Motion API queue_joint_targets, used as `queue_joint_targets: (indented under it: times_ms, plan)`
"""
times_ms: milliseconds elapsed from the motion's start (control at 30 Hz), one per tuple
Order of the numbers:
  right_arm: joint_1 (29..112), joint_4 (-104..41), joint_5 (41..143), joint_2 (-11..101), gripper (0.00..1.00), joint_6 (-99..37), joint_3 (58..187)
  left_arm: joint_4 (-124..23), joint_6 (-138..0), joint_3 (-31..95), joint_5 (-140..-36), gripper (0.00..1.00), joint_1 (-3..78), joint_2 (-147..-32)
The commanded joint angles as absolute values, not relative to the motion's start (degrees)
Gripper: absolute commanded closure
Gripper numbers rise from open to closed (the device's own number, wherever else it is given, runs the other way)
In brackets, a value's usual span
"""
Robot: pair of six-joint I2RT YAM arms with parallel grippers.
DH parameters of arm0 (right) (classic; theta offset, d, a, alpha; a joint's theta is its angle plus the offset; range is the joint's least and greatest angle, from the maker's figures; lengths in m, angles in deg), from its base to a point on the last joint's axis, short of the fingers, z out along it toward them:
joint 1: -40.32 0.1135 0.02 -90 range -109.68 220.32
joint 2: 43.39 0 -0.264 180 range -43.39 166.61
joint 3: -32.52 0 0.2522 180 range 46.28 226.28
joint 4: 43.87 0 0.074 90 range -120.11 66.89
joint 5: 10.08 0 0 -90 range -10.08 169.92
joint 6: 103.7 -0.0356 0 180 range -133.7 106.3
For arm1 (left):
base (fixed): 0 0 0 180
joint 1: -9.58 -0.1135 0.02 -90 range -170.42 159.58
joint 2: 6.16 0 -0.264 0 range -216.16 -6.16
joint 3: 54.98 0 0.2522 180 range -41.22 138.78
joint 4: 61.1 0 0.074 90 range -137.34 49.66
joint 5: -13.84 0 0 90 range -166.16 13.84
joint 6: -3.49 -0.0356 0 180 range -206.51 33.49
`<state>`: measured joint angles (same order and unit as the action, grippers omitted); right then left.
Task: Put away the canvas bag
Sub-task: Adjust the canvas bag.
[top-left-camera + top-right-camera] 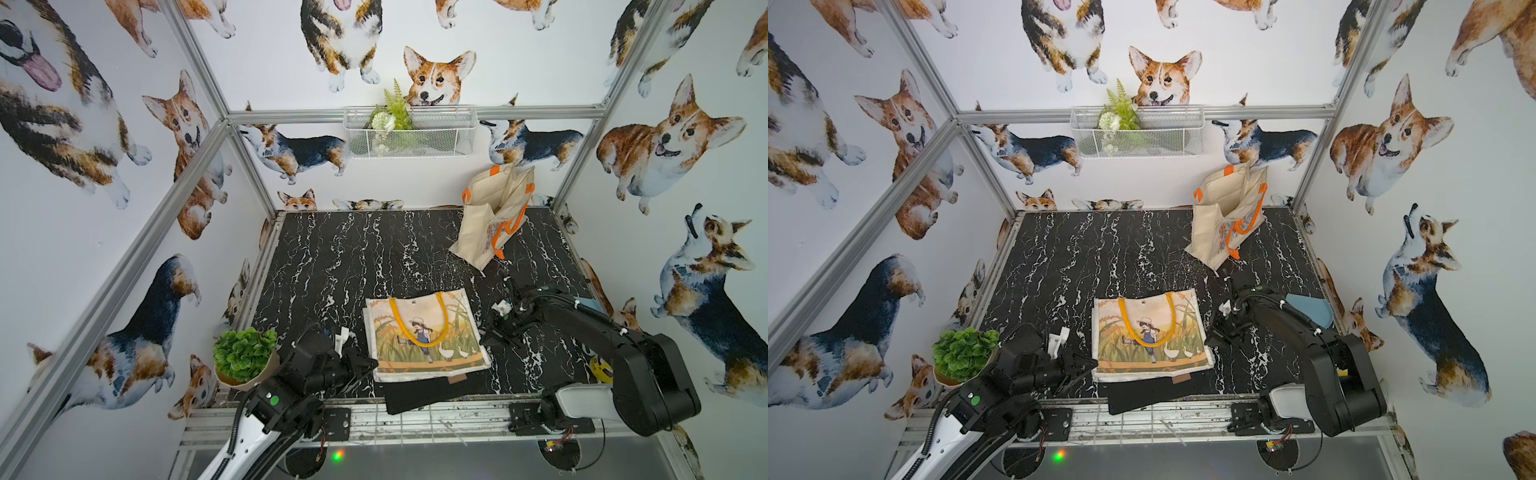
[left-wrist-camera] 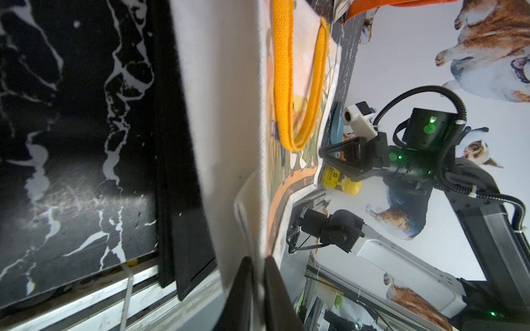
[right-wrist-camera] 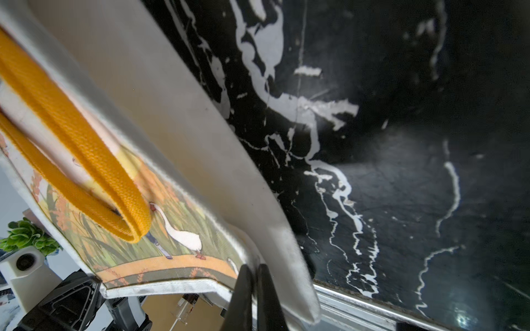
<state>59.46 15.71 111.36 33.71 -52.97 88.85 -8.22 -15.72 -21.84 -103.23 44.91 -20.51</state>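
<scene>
The canvas bag (image 1: 428,332) (image 1: 1150,332) is held above the table near its front edge in both top views. It has a printed girl and geese, and yellow handles folded across its face. My left gripper (image 1: 372,363) (image 1: 1092,365) is at the bag's lower left corner. In the left wrist view, the jaws of that gripper (image 2: 258,259) stand narrowly apart with the bag's white edge (image 2: 229,114) between them. My right gripper (image 1: 486,334) (image 1: 1210,338) is at the bag's lower right edge. In the right wrist view it (image 3: 255,266) is shut on the white hem (image 3: 172,100).
A black mat (image 1: 428,395) lies under the bag and overhangs the front rail. A cream tote with orange handles (image 1: 494,216) stands at the back right. A white wire basket (image 1: 409,133) hangs on the back wall. A potted plant (image 1: 245,357) sits at the front left.
</scene>
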Motion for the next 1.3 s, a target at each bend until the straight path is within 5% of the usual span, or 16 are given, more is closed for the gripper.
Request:
queue_joint_targets:
  times_ms: [0,833,1000,1133,1267]
  plan:
    - [59.5,18.0,106.1,35.6,1.0,-52.1,89.8,-4.3,-14.3,-22.2,-102.5,0.45,45.1,-19.8]
    - [59.5,17.1,107.4,36.8,1.0,-52.5,90.1,-47.6,-19.6,-32.5,-95.4,0.29,45.2,-53.3]
    - [59.5,16.3,108.2,36.7,1.0,-53.3,89.9,-55.2,-21.7,-29.9,-99.7,0.41,45.9,-66.5]
    - [59.6,15.9,108.8,36.4,1.0,-54.2,89.9,-53.9,-26.5,-23.9,-101.0,0.75,45.7,-75.6]
    - [59.9,16.0,108.6,35.4,1.0,-55.4,89.6,-49.5,-30.9,-18.6,-99.7,0.78,44.8,-79.8]
